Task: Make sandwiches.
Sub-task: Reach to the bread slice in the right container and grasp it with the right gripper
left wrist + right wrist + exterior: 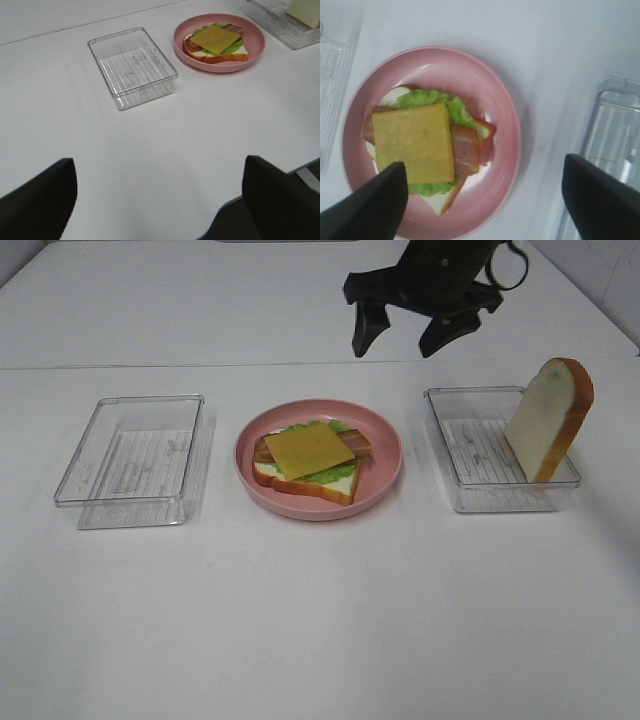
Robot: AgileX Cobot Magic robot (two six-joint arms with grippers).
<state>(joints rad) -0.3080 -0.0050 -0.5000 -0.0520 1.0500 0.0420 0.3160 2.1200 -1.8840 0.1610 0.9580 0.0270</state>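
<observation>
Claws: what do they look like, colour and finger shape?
Both matte black, no markings visible. Right claw: two tapered wedge fingers under a bulky black body, with a cable loop at its side. Left claw: only two blunt rounded black fingers show.

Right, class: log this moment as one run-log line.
sandwich: open-faced, cheese on top | second bread slice: leaning in right tray | right gripper: open, empty

Your right gripper (398, 342) hangs with jaws apart above the pink plate (385, 445). The plate carries the open-faced sandwich (311, 460). A bread slice (549, 419) leans in the right tray (452, 450).
</observation>
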